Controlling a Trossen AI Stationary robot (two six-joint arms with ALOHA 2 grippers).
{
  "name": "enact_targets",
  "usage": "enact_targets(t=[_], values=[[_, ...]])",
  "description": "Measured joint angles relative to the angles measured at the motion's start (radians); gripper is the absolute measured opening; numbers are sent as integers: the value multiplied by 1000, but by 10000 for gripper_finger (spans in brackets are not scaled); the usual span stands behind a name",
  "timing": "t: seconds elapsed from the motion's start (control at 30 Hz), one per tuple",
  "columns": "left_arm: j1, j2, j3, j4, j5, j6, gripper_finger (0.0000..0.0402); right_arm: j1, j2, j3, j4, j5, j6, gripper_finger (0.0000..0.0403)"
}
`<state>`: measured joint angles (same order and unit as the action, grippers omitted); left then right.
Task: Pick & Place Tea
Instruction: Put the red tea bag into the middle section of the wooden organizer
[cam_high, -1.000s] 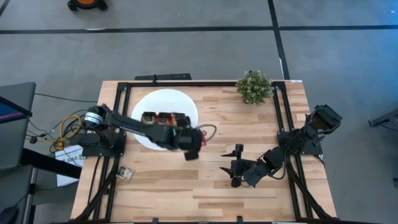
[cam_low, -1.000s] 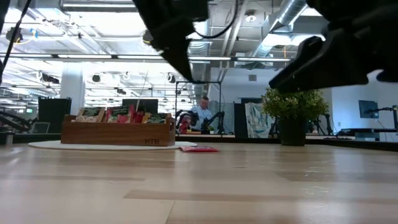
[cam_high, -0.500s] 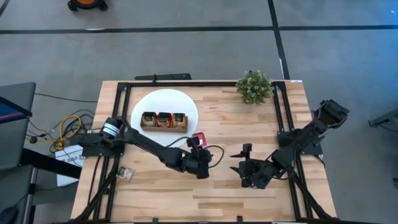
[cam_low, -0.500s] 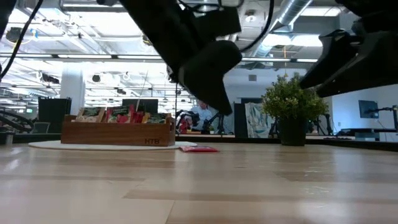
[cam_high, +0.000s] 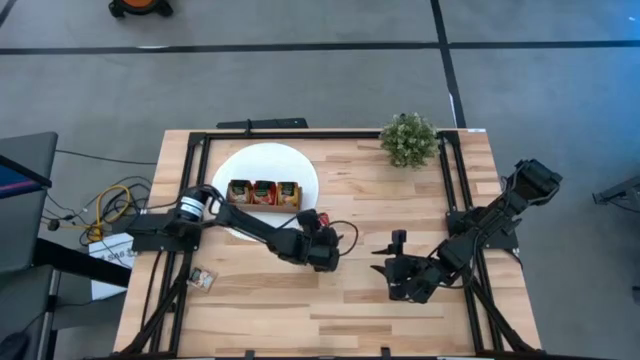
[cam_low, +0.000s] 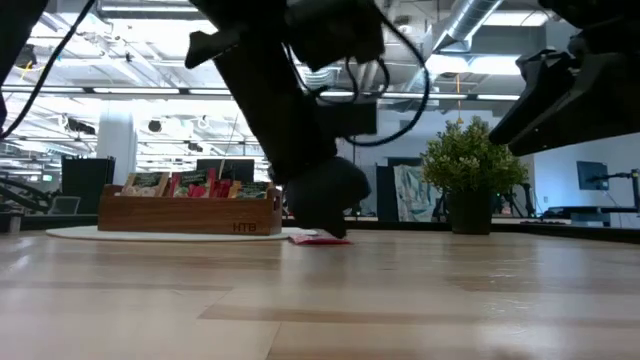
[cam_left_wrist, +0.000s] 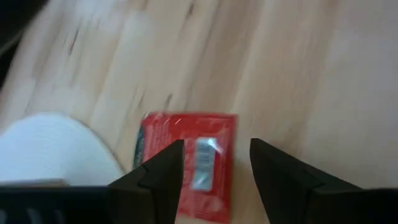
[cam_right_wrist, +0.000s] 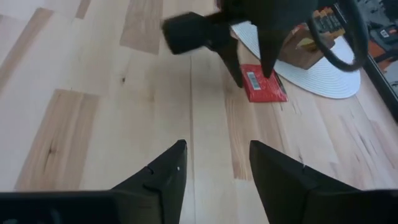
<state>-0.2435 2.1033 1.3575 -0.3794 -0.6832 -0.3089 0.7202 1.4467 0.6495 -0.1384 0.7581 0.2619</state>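
Left gripper (cam_high: 322, 226) sat low over a flat red square tea sachet (cam_left_wrist: 186, 163) lying on the light wooden table (cam_high: 400, 190), just beside the edge of the round white disc (cam_high: 262, 162). Fingers were spread apart, the left one overlapping the sachet and the right one just off its edge in the left wrist view, nothing pinched between them; from the low view its tip was down right at the sachet (cam_low: 318, 239), contact not certain. In the right wrist view the sachet (cam_right_wrist: 263, 83) lay barcode side up, clear of the disc rim (cam_right_wrist: 336, 81). Brown wooden three-compartment tray (cam_high: 264, 193) stood on the disc, holding more small sachets (cam_low: 190, 183), red and green-and-white ones showing above its wall. Right gripper (cam_high: 398, 262) waited over bare table on the right half, well apart from the sachet, fingers released and empty. Small green potted plant (cam_high: 408, 140) stood at the far right corner area.
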Motion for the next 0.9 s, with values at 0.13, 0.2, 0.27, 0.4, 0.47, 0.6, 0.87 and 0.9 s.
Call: enact_targets(t=[0.13, 0.2, 0.27, 0.4, 0.47, 0.6, 0.87, 0.9], values=[[40, 2, 1, -40, 108, -46, 164, 6, 0, 0, 4, -1, 0, 158], [53, 1, 2, -46, 155, -44, 153, 6, 0, 0, 4, -1, 0, 156], [60, 3, 3, -50, 172, -42, 138, 6, 0, 0, 7, -1, 0, 154], [59, 4, 3, -54, 170, -20, 94, 6, 0, 0, 8, -2, 0, 152], [59, 5, 3, -57, 175, -13, 67, 6, 0, 0, 10, -2, 0, 153], [59, 6, 3, -83, 171, -9, 16, 6, 0, 0, 12, -3, 0, 154], [6, -29, -3, -120, 148, -1, 0, 6, 0, 0, 14, -12, 0, 148], [-10, -40, -3, -118, 137, -14, 0, 6, 0, 0, 17, -24, 1, 148]])
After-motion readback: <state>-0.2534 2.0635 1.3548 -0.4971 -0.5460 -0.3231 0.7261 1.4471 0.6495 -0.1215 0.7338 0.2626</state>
